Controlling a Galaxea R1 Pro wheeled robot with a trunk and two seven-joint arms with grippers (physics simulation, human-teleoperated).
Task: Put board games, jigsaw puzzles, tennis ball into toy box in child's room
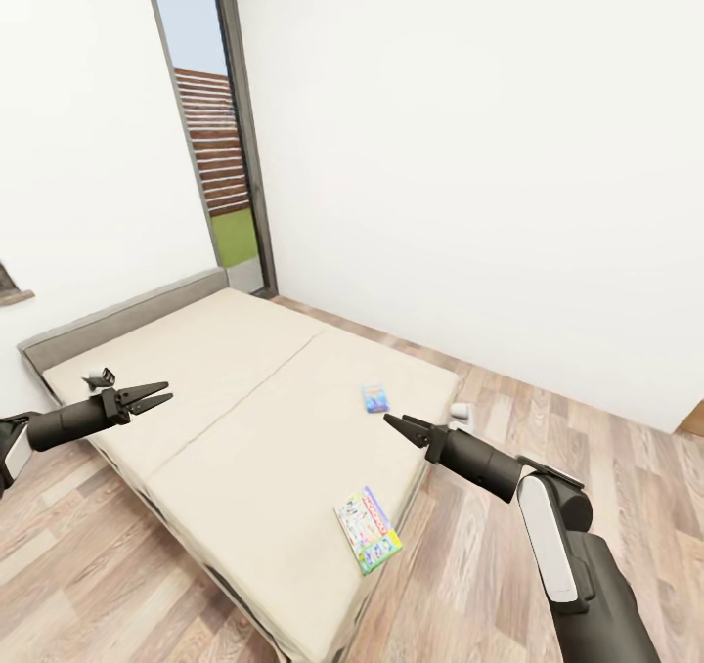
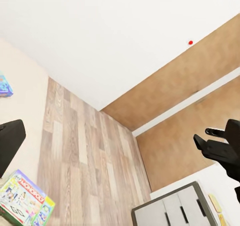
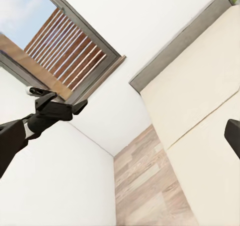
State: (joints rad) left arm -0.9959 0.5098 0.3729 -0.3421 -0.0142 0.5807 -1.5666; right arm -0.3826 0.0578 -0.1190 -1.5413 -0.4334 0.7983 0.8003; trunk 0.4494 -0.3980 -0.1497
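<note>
Both arms reach out over the bed (image 1: 244, 389), a bare beige mattress in a grey-brown frame. At the left, the left gripper (image 1: 156, 395) has its fingers slightly apart, holding nothing. A small blue board game (image 1: 374, 398) lies mid-mattress; a larger white, green-edged one (image 1: 368, 530) sits near the corner, print too fine to read there. The right gripper (image 1: 395, 423) looks open, empty, above the mattress edge.

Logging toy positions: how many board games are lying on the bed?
2: a small blue board game mid-mattress, and a larger white board game near the bed corner.
</note>
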